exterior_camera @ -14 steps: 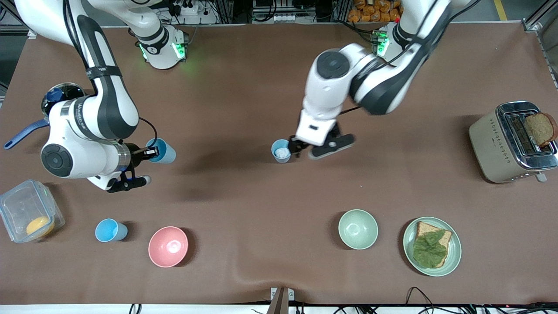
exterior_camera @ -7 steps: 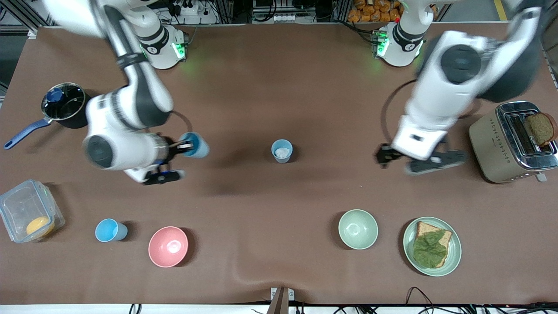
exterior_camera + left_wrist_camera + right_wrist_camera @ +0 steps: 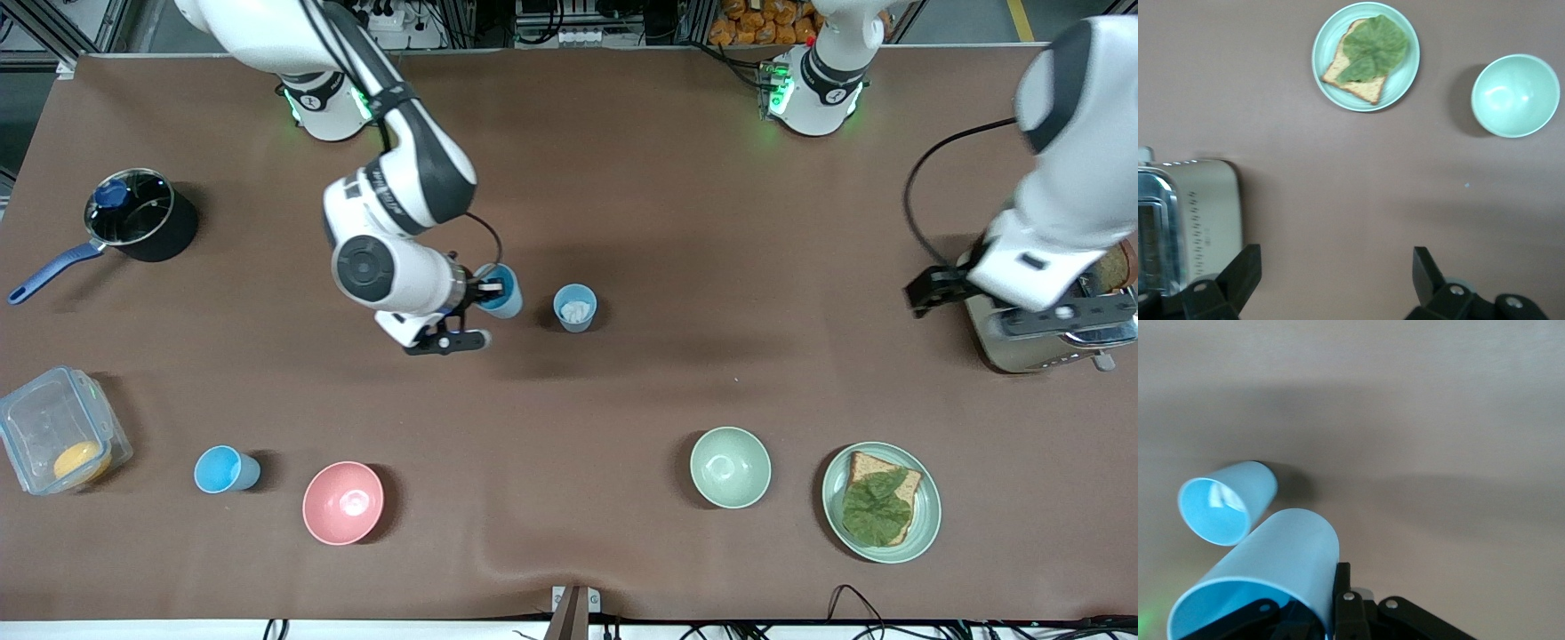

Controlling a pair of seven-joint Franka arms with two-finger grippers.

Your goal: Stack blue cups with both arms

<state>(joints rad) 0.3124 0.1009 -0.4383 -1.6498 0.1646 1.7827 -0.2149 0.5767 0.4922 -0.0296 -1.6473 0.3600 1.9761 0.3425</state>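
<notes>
In the front view, just left of the frame's centre, the right gripper (image 3: pixel 480 298) is clamped on the rim of a small light-blue tapered plastic cup (image 3: pixel 501 292), one finger inside the mouth and one outside its wall, and holds it in the air over the brown table cloth (image 3: pixel 622 178). Close beside it at mid-frame a second light-blue plastic cup with a white wad inside (image 3: pixel 575 308) stands upright on the cloth; the two are near but apart. In the right wrist view the held cup (image 3: pixel 1271 573) fills the lower left of the frame and the standing cup (image 3: pixel 1225 501) shows just above it at the left edge. A third light-blue plastic cup (image 3: pixel 225 469) stands in the lower left of the front view, between a clear plastic lidded box with a yellow piece inside (image 3: pixel 58 442) and a round pink bowl (image 3: pixel 343 502). The left gripper (image 3: pixel 1005 307) hangs at the right edge of the frame over the end of a beige and chrome toaster (image 3: pixel 1036 307), and in the left wrist view its black fingers (image 3: pixel 1238 280) stand wide apart with nothing between them. A pale green bowl (image 3: pixel 730 467) sits at lower right, beside a green plate with bread and a leaf (image 3: pixel 880 502).
</notes>
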